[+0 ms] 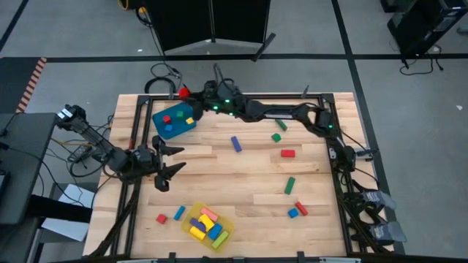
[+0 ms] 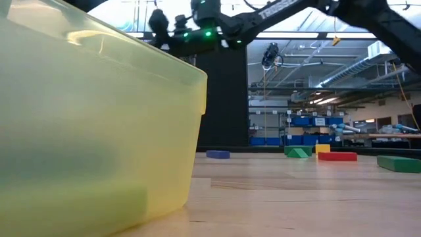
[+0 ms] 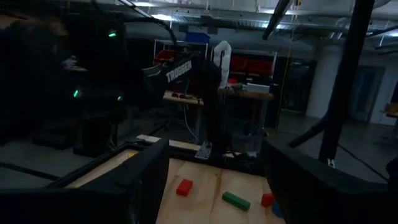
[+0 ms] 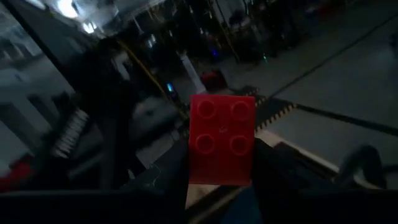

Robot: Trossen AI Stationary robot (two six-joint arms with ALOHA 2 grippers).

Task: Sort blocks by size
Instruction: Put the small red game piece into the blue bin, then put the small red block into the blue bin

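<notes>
Right gripper (image 1: pixel 186 93) stretched across the far side of the wooden table (image 1: pixel 248 197), clamped on a small red studded block (image 4: pixel 222 139), 4 round studs facing the wrist camera. Held up in the air just past the far edge of the shallow blue bin (image 1: pixel 156 119), near the far left corner. Inside that bin: 1 blue cube (image 1: pixel 170 131), 1 green cube (image 1: pixel 179 115), 1 yellow piece (image 1: pixel 189 120), 1 small red piece (image 1: pixel 167 120).

Left gripper (image 1: pixel 170 158) parked high at the left side of the table, fingers spread wide, nothing between them. From its wrist, past the 2 dark fingers (image 3: pixel 143 186), a red bar (image 3: pixel 183 187) and a green bar (image 3: pixel 236 200) lying flat on the wood.

Scattered over the middle and right of the table: a blue bar (image 1: pixel 235 143), 2 green blocks (image 1: pixel 278 131) close together, the red bar (image 1: pixel 287 153), a longer green bar (image 1: pixel 289 185), and near the front right a red and blue pair (image 1: pixel 297 211) touching.

At the front left, a translucent yellow tray (image 1: pixel 225 217) piled with yellow, pink, blue and green bars. Just beside it on the wood, 1 red cube (image 1: pixel 161 218) and 1 blue bar (image 1: pixel 179 213).

From table height, the yellow tray wall (image 2: pixel 99 131) filling the left half, with blue, green, yellow and red blocks lined along the far wood.
</notes>
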